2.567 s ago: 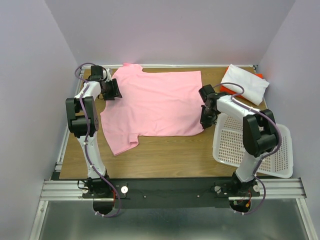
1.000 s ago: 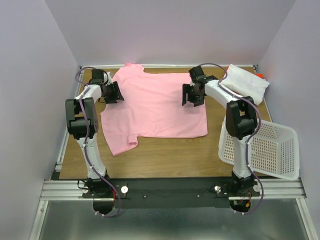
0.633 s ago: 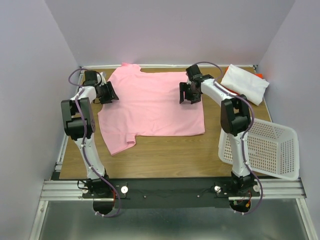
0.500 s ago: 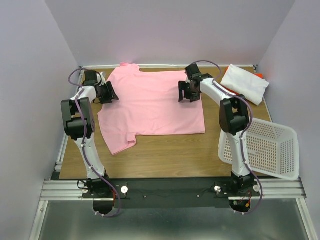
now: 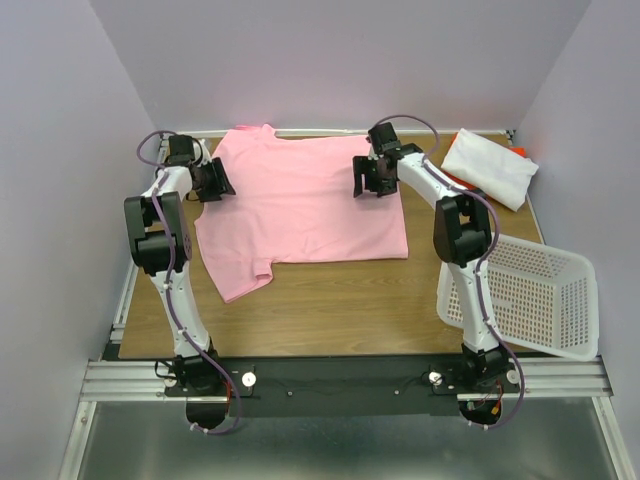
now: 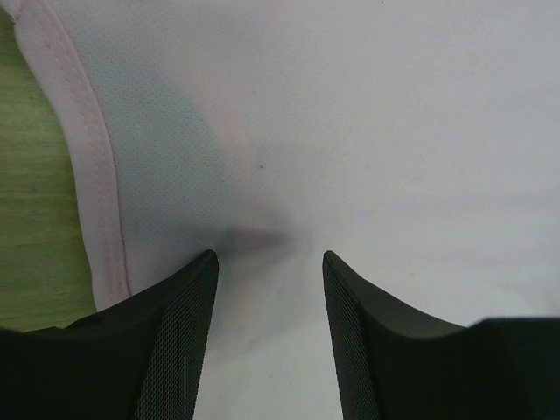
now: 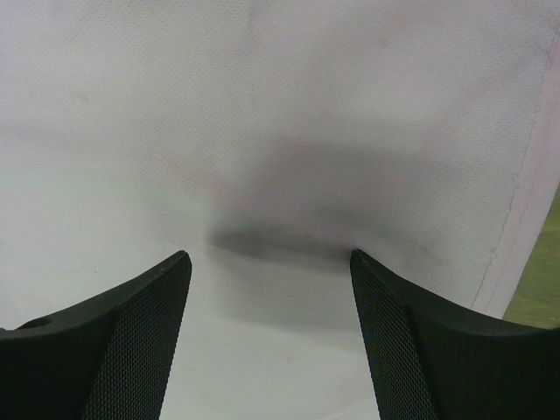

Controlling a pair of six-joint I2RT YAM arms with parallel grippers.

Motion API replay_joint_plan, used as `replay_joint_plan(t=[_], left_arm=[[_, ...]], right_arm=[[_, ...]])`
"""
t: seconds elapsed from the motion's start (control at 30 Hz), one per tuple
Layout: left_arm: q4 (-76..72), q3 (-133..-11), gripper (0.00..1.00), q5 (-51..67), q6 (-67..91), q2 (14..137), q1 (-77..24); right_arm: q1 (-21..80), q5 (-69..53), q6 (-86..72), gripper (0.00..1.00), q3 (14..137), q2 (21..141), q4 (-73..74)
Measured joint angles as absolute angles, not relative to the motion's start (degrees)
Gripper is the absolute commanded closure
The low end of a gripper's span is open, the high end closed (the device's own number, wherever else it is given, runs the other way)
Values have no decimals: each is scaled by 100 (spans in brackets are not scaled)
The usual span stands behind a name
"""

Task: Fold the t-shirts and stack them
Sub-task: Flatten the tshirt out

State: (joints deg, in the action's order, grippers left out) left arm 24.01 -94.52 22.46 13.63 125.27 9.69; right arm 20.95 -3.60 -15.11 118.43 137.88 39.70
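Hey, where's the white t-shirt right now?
In the top view the folded white t-shirt lies at the far right corner of the table, beyond the basket, right of the right end effector.

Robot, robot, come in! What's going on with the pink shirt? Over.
Left fingers open, right fingers open, both over pink t-shirt. Shirt spread out, not yet folded. Nothing on it; basket off to right.

At the upper right of the top view, the white t-shirt (image 5: 490,166) is covering most of the orange-red t-shirt (image 5: 519,151), leaving only slivers showing. In both wrist views, the pink t-shirt (image 6: 350,131) is running off the frame edges.
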Motion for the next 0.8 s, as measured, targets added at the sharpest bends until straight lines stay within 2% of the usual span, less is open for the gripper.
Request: replay_joint_plan(t=[0.2,0.33,0.63,0.8], left_arm=[[2504,-9404,40,2099,1280,12436,969],[2545,-8982,40,1833,1264,11876,974],[2285,-7260,40,1184,1470,9627,974],[2362,-5867,39,746,1848,8652,917]], right_arm=[[2095,-471,-1459,18,12001,13823,4012],[2095,-558,-1441,18,12199,13823,4014],[2095,-744,-1452,18,12326,13791,4021],[2095,-812,-1500,18,12156,13570,4021]])
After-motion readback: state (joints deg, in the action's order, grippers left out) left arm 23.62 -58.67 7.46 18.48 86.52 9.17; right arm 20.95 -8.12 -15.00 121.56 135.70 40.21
